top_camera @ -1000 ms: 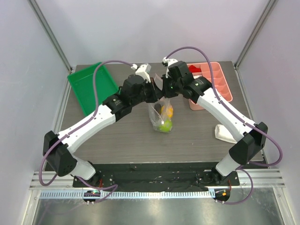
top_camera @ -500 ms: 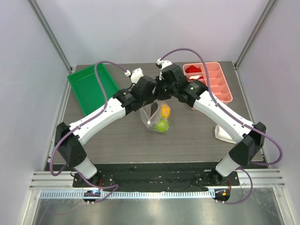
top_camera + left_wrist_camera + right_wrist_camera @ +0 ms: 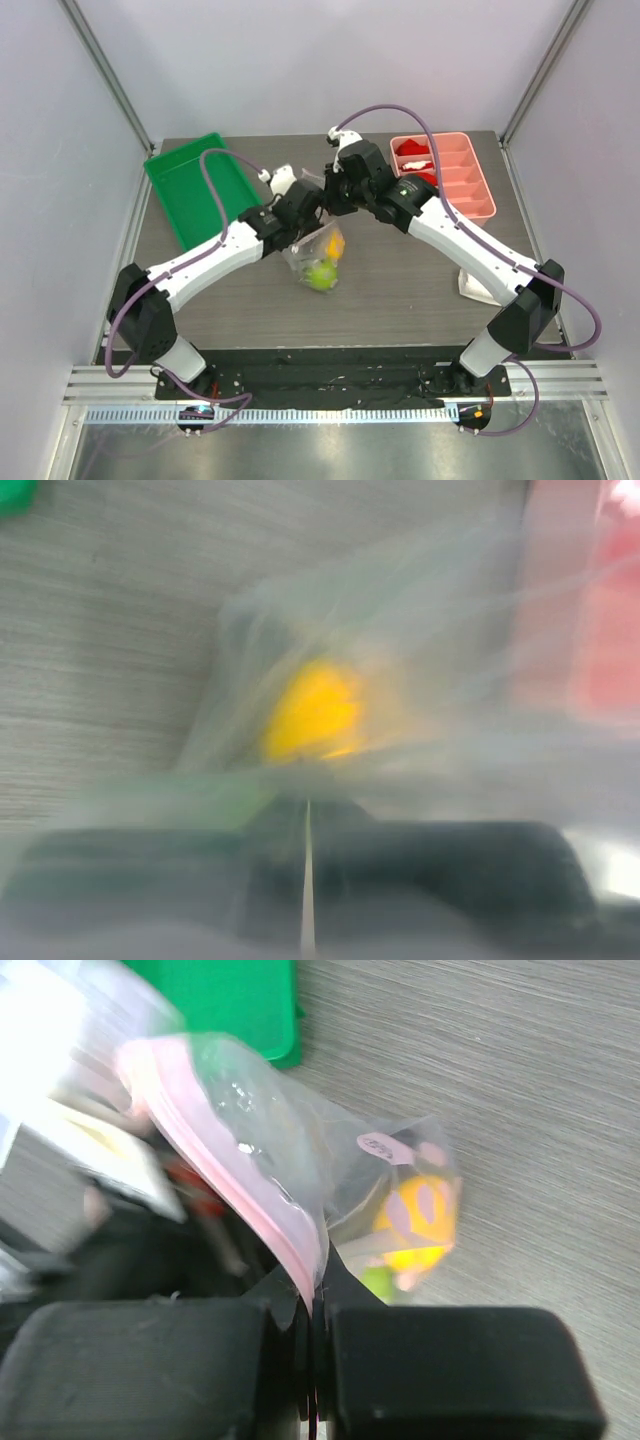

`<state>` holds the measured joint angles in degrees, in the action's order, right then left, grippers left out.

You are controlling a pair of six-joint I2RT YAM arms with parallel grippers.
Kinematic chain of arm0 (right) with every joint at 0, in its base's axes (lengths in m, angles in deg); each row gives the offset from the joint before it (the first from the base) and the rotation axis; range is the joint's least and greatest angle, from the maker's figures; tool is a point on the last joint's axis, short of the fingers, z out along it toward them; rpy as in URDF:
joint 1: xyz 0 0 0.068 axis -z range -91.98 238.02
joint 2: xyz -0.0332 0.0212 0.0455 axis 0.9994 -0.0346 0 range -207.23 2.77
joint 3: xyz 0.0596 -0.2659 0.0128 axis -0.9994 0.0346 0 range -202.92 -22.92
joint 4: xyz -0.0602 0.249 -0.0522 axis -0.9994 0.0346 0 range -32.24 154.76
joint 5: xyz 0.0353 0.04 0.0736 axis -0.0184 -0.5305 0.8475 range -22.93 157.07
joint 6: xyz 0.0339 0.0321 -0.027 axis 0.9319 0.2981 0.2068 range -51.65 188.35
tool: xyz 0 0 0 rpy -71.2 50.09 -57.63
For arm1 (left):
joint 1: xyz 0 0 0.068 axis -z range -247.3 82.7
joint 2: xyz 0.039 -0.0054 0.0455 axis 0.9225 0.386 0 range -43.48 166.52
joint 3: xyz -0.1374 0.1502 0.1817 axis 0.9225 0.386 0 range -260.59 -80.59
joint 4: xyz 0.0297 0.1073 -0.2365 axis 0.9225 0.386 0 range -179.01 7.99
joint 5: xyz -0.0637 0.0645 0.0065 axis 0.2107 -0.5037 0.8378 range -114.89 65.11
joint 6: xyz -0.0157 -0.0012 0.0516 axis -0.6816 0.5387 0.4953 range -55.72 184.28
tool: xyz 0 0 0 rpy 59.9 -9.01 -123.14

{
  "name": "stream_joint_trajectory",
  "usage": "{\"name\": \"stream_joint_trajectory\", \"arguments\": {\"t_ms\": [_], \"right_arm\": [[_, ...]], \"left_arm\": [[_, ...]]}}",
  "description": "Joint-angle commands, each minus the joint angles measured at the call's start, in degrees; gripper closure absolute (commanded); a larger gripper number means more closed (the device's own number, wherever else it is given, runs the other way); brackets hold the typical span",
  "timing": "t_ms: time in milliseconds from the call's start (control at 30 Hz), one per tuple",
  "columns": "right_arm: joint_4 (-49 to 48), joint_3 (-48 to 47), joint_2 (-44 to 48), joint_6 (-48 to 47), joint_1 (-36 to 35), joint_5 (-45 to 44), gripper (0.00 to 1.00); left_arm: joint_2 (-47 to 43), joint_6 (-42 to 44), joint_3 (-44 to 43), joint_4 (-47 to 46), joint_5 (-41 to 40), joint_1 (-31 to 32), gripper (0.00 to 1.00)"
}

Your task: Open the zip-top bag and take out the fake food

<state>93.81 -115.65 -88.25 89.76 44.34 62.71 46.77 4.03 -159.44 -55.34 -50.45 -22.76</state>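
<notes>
The clear, crinkled zip-top bag (image 3: 290,1150), pink-zipped with fake food (image 3: 420,1225) inside, is clamped by left gripper (image 3: 306,880) and right gripper (image 3: 312,1355).

1. Centre of bench (image 3: 400,295): zip-top bag (image 3: 310,260), fake food (image 3: 321,275) inside.
2. Far left: open tray (image 3: 192,190); far right: divided tray (image 3: 487,198).
3. Right edge, nearer than divided tray: small item (image 3: 478,287), possibly cloth.

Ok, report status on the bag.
Left gripper and right gripper shut on bag. Green fruit and yellow fruit inside it. Nothing blocking.
</notes>
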Motion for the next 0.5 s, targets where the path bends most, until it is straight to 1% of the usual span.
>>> {"name": "stream_joint_trajectory", "arguments": {"t_ms": [0, 33, 100, 133, 167, 200, 267, 333, 400, 467], "right_arm": [[-2.74, -4.3, 0.5, -1.1, 0.17, 2.25, 0.98], [-2.74, -4.04, 0.5, -1.45, 0.18, 2.51, 0.98], [-2.83, -3.69, 0.23, -1.81, 0.18, 2.78, 0.98], [-3.44, -3.25, 0.06, -1.81, 0.18, 3.3, 0.98], [-3.62, -3.07, -0.2, -1.64, 0.18, 3.57, 0.98], [-4.14, -2.9, -0.73, -1.63, 0.09, 5.83, 0.98], [-4.59, -2.55, -1.08, -0.85, 0.18, 6.47, 0.98], [-5.03, -2.46, -1.52, -0.06, 0.09, 7.7, 0.98], [-5.2, -2.54, -1.7, 0.56, 0.18, 8.05, 0.98], [-5.47, -2.46, -1.88, 0.74, 0.17, 8.93, 0.98]], "left_arm": [[-6.92, 11.54, 11.77, -15.64, 5.95, -0.23, 1.0], [-7.72, 13.56, 14.92, -18.09, 7.09, -0.32, 0.97], [-8.95, 14.11, 16.44, -18.29, 8.86, -0.32, 0.91], [-8.87, 14.28, 17.06, -19.07, 9.65, -0.32, 0.81], [-8.61, 15.06, 17.41, -19.17, 10.44, -0.32, 0.78], [-8.17, 15.33, 17.15, -18.91, 11.14, -0.32, 0.75], [-6.42, 15.6, 16.54, -18.47, 11.32, -0.32, 0.66], [-4.49, 15.86, 16.62, -19.51, 12.64, -0.32, 0.61], [-3.43, 16.04, 17.5, -22.15, 14.13, -0.59, 0.6], [-2.2, 15.86, 17.85, -22.51, 13.09, -0.68, 0.61]]}}
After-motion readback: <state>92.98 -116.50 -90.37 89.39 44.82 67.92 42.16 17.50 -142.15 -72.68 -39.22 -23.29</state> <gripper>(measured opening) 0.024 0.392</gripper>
